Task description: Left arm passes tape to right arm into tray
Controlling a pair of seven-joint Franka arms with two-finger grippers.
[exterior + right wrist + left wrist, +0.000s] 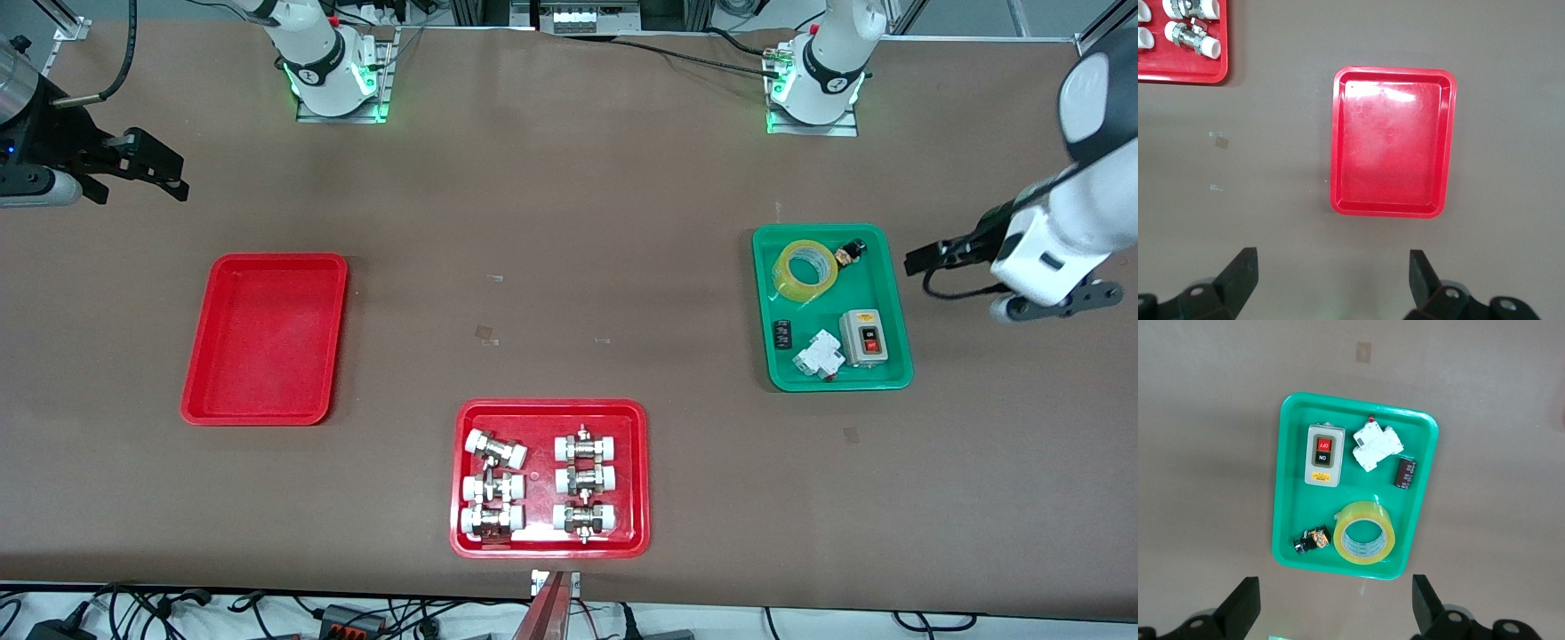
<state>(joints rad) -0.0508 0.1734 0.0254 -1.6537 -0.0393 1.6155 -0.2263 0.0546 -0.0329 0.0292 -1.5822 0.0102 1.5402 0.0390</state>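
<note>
Left wrist view shows our left gripper [1335,613], jaws apart, above the yellowish translucent tape roll [1365,533]; we should descend straddling its rim. Right gripper [1331,283] waits, jaws apart.

You have the tape [805,276] lying in a tray [896,302] toward the left arm's end, with a switch box [864,338] nearer the front camera. The empty tray [204,356] sits toward the right arm's end.
</note>
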